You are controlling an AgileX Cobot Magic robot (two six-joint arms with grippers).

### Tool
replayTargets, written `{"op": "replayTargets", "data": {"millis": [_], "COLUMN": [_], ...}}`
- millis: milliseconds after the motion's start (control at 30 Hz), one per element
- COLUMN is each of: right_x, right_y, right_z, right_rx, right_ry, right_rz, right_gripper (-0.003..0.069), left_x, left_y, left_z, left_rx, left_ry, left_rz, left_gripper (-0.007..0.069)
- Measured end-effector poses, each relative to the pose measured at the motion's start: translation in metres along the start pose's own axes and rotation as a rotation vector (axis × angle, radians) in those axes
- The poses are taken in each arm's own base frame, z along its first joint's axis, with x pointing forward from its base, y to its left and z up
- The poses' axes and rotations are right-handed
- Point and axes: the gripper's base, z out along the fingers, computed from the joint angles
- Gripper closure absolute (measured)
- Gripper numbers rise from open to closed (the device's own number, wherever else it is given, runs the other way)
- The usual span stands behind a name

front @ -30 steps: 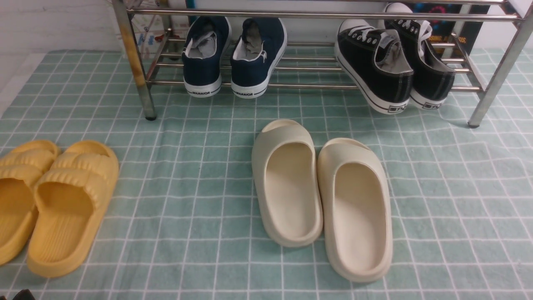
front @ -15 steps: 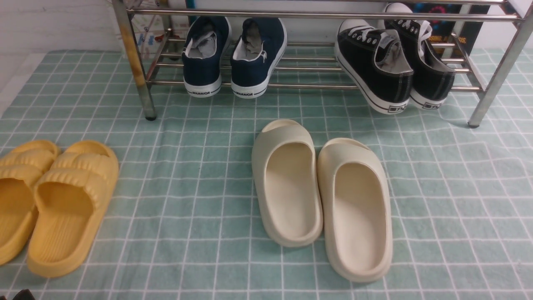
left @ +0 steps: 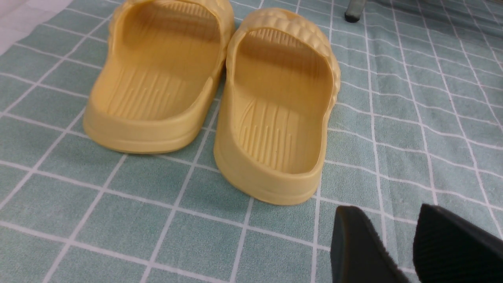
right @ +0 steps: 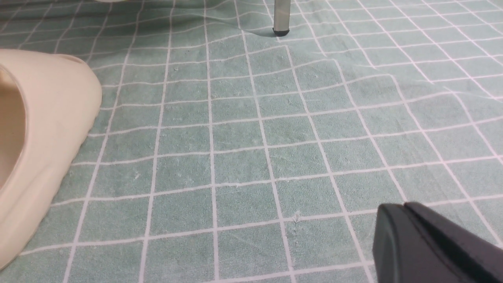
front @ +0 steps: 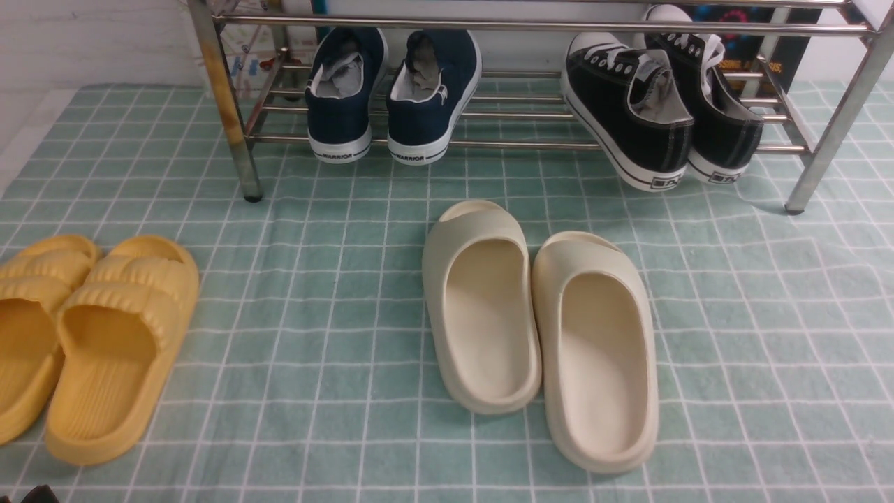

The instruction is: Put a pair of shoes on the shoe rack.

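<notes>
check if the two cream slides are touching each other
Touching. The front view shows the left cream slide and the right cream slide pressed side by side, with no cloth visible between them along their inner edges.

The pair of shoes (front: pixel 660 105) sits on the right of the shoe rack's (front: pixel 531 144) lower shelf, the WARRIOR sneakers (front: pixel 394 94) on its left. Before the rack on the cloth (front: pixel 314 314) lie the slides (front: pixel 538 328), centre-right; the ridged slippers (front: pixel 84 342) lie far left.

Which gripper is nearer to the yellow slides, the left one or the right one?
Left. The left gripper hovers just in front of the yellow slides; the right gripper is over bare cloth beside a cream slide.
</notes>
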Motion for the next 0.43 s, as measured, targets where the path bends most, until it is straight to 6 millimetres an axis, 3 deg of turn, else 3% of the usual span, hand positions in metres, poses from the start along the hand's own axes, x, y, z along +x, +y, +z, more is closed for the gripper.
{"op": "replayTargets", "data": {"millis": [433], "right_x": [0.0000], "right_y": [0.0000], "right_z": [0.0000], "right_rx": [0.000], "right_ry": [0.000], "right_rz": [0.000], "right_gripper": [0.0601], "left_x": [0.0000], "left_y": [0.0000], "left_z": [0.0000], "left_rx": [0.000], "left_ry": [0.000], "left_rz": [0.000], "left_gripper": [0.0386]}}
